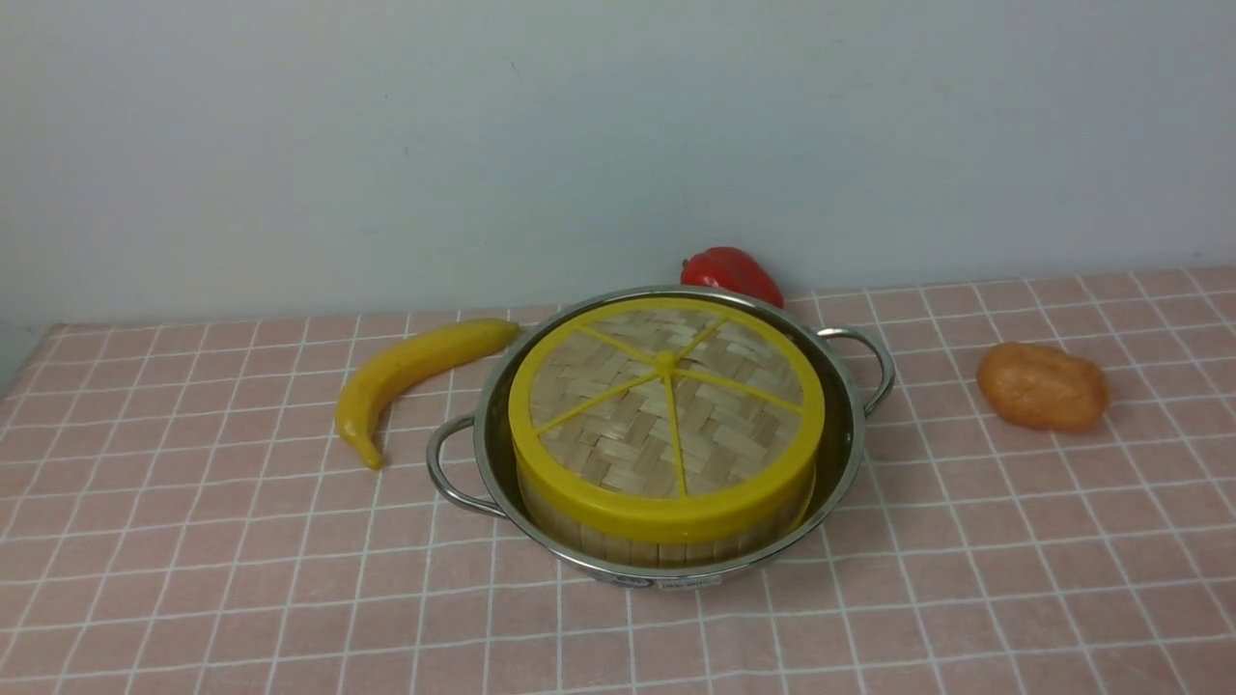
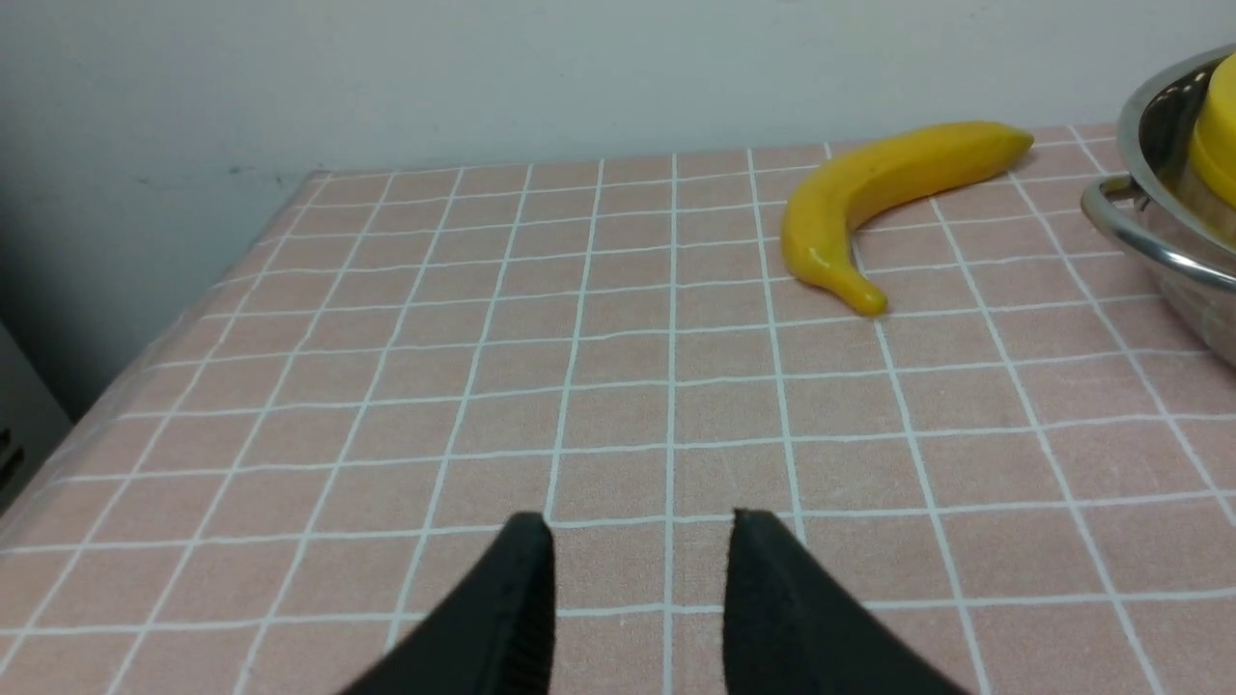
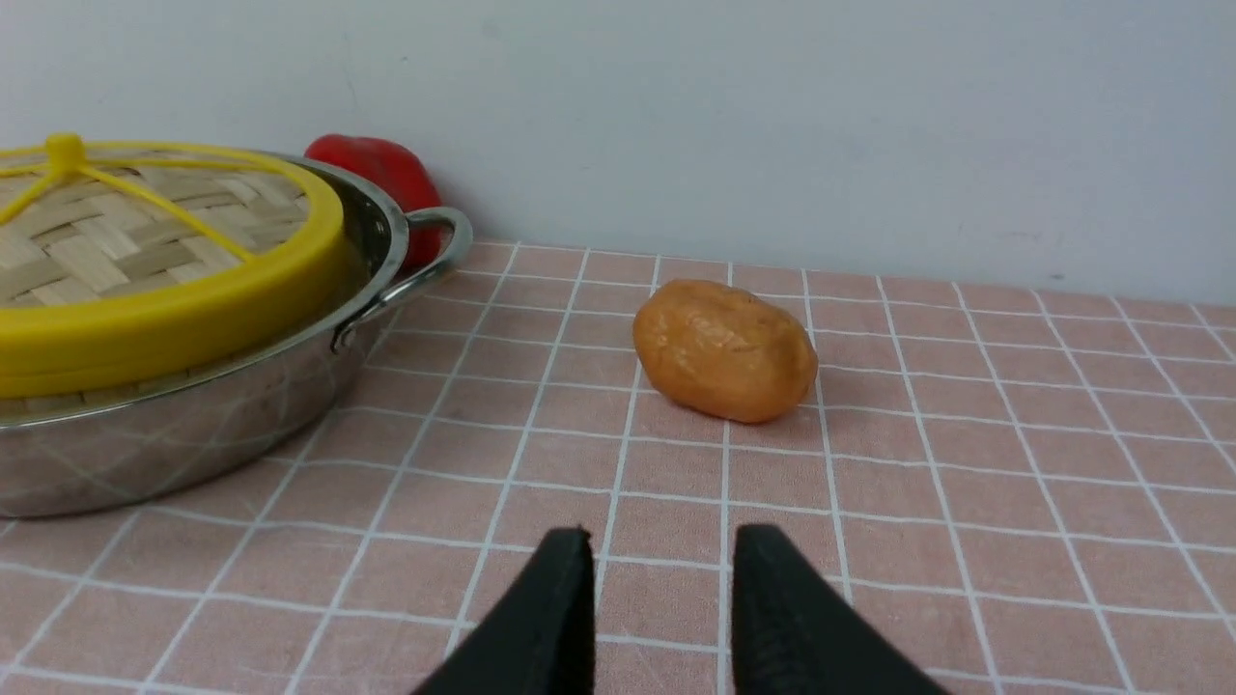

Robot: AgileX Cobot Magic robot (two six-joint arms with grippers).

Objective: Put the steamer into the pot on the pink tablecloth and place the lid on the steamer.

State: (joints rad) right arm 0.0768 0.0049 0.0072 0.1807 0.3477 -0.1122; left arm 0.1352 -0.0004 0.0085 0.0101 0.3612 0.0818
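While both grippers' jaws stand apart, banana point(image 1: 410, 376), potato point(image 1: 1043, 386) and a half-hidden, perhaps pepper point(image 1: 732, 273) ring the pot point(image 1: 850, 425)

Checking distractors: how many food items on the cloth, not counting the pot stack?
3. A banana lies left of the pot, a red pepper sits behind it by the wall, and a brown potato-like piece lies to its right. The lidded steamer's inside is hidden.

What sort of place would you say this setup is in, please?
Probably a staged tabletop test area, not a real kitchen: a pink tablecloth against a bare wall, a pot holding a lidded steamer, and shiny, toy-looking food, a banana and a red pepper.
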